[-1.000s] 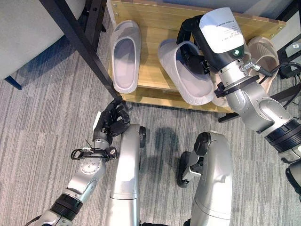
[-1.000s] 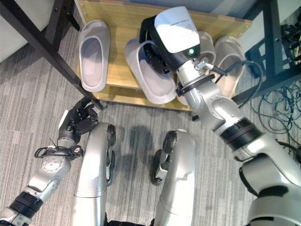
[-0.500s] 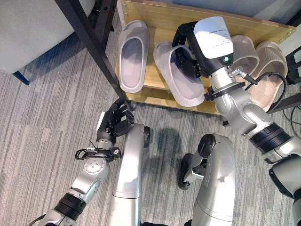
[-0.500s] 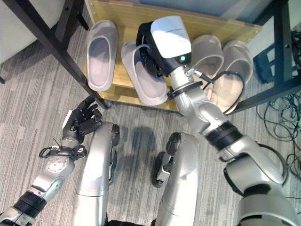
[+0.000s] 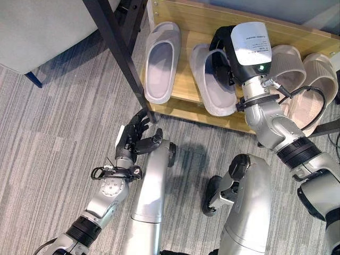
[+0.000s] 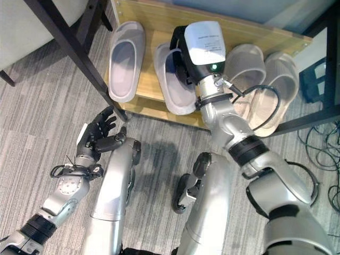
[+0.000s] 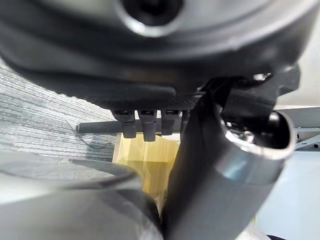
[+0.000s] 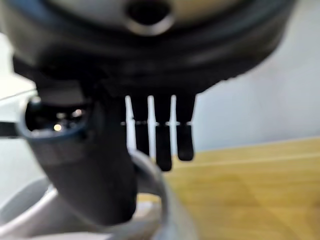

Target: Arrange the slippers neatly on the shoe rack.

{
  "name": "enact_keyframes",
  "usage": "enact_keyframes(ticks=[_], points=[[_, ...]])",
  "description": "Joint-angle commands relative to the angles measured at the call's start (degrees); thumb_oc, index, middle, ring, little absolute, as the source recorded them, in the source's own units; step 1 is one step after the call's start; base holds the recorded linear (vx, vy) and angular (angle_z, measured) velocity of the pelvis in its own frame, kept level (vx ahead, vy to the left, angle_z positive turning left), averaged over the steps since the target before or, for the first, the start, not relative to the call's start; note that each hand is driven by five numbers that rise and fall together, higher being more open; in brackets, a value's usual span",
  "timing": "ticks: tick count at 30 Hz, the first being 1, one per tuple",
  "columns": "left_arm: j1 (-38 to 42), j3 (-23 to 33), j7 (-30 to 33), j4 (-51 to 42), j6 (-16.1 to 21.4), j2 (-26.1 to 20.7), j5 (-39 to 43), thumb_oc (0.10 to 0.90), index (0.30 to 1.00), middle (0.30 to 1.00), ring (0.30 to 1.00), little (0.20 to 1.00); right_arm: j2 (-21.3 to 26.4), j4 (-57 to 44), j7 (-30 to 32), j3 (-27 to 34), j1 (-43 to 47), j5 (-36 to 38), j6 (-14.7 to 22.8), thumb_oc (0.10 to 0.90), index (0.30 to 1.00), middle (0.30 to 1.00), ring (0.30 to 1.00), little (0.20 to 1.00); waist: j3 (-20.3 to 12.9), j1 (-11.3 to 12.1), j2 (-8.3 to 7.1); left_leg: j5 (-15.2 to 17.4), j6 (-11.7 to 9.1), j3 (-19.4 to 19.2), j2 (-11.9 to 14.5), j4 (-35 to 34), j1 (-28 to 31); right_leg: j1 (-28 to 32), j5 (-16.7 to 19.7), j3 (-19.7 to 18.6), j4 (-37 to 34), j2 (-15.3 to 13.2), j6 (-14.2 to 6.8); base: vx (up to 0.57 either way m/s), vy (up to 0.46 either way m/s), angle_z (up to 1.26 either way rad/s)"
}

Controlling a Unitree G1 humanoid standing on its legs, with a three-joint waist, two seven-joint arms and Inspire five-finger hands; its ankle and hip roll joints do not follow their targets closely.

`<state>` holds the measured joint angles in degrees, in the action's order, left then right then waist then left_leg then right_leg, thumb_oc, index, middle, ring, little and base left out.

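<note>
on the low pale wooden shoe rack [image 5: 255, 21], the right robot hand [image 5: 223, 53] looks clamped on the strap of the grey moulded foam slipper [image 5: 212, 90], which should be swung parallel to the matching grey slipper [image 5: 162, 61] beside it; the left robot hand [image 5: 135, 139] hangs slack-fingered, holding nothing.

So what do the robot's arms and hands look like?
Both arms are shiny silver-grey with black rings at the joints. The left hand is dark with a white patch on its side. The right hand is dark too, and its wrist has a white cover with small print, a green light and a thin black cable looping off it.
</note>
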<state>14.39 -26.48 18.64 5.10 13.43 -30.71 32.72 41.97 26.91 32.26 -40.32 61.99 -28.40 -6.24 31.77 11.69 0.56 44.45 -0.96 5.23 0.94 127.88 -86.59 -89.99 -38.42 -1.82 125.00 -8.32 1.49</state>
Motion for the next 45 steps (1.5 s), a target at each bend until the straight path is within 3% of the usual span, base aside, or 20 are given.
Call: enact_keyframes(ticks=[1, 11, 12, 13, 28, 33, 37, 45], points=[[-0.2, -6.8, 0.0, -5.9, 4.0, 3.4, -0.7, 0.8, 0.9, 0.9, 0.9, 0.9, 0.6, 0.3, 3.8, -1.3, 13.2, 0.1, 0.4, 0.4, 0.3, 0.3, 0.3, 0.3, -2.0, 2.9, 1.28, 5.5, 3.1, -0.6, -4.2, -0.9, -3.4, 1.3, -4.4, 0.0, 5.2, -2.1, 5.9, 0.02, 0.0, 0.04], [1.1, -8.6, -0.1, -6.1, 4.5, 3.8, -0.1, 0.8, 0.9, 0.9, 0.9, 0.9, -2.6, 6.0, 4.7, -3.7, 16.9, 1.2, -0.4, 0.4, 0.3, 0.3, 0.3, 0.3, -2.0, 4.4, 2.98, 5.5, 2.6, 0.7, -5.6, -1.0, -3.4, 2.8, -4.5, 1.0, 4.8, -3.2, 6.1, 0.01, 0.0, 0.07], [1.2, -8.6, -0.1, -6.0, 4.5, 3.8, 0.0, 0.8, 0.9, 0.9, 0.9, 0.9, -3.1, 6.6, 4.8, -3.5, 17.1, 1.6, -0.4, 0.715, 0.773, 0.773, 0.773, 0.773, -2.0, 4.7, 3.13, 5.5, 2.4, 0.9, -5.8, -1.1, -3.4, 3.0, -4.6, 1.3, 4.8, -3.4, 6.2, 0.0, -0.027, 0.15], [1.1, -8.5, -0.1, -6.2, 4.6, 3.7, 0.0, 0.8, 0.9, 0.9, 0.9, 0.9, -3.1, 6.4, 4.9, -3.7, 17.3, 1.7, -0.3, 0.8, 0.9, 0.9, 0.9, 0.9, -2.0, 5.0, 3.28, 5.5, 2.2, 1.2, -6.0, -1.2, -3.4, 3.3, -4.5, 1.6, 4.8, -3.7, 6.3, 0.0, -0.035, 0.05], [0.1, -5.6, 1.5, -6.7, 3.3, 3.2, -0.7, 0.8, 0.9, 0.9, 0.9, 0.9, -5.6, -6.4, 2.3, 0.3, 12.4, 5.1, 2.1, 0.8, 0.9, 0.9, 0.9, 0.9, -2.0, 2.8, 1.47, 5.0, 1.4, 0.4, -5.3, -1.6, -3.4, 1.7, -4.5, 1.4, 5.6, -3.0, 7.1, 0.0, -0.005, 0.02], [-0.9, -3.2, 1.4, -6.9, 2.2, 2.0, -0.7, 0.8, 0.9, 0.9, 0.9, 0.9, -5.4, -11.7, -2.8, -1.1, 12.7, 8.2, 2.7, 0.8, 0.9, 0.9, 0.9, 0.9, -2.0, 1.8, 0.09, 4.4, 0.9, 0.2, -5.1, -1.9, -3.4, 1.0, -4.3, 1.3, 5.7, -2.6, 7.4, 0.0, -0.006, 0.0], [-1.2, -2.4, 1.4, -7.0, 1.3, 1.4, -0.7, 0.8, 0.9, 0.9, 0.9, 0.9, -6.6, -8.4, -4.7, -4.2, 15.8, 9.4, 1.7, 0.8, 0.9, 0.9, 0.9, 0.9, -2.0, 1.7, -0.21, 4.1, 0.6, 0.3, -4.6, -2.2, -3.4, 0.2, -4.2, 1.3, 5.7, -2.3, 7.4, -0.02, -0.012, -0.03], [-1.6, -1.6, 0.8, -6.8, 1.0, 0.7, -0.5, 0.8, 0.9, 0.9, 0.9, 0.9, -8.6, -3.4, -5.9, -6.4, 18.3, 10.9, 1.9, 0.8, 0.9, 0.9, 0.9, 0.9, -2.0, 1.8, 0.69, 3.5, 0.3, 0.9, -4.7, -2.7, -3.4, 0.0, -4.1, 1.7, 5.3, -2.1, 7.1, -0.01, -0.003, -0.07]])
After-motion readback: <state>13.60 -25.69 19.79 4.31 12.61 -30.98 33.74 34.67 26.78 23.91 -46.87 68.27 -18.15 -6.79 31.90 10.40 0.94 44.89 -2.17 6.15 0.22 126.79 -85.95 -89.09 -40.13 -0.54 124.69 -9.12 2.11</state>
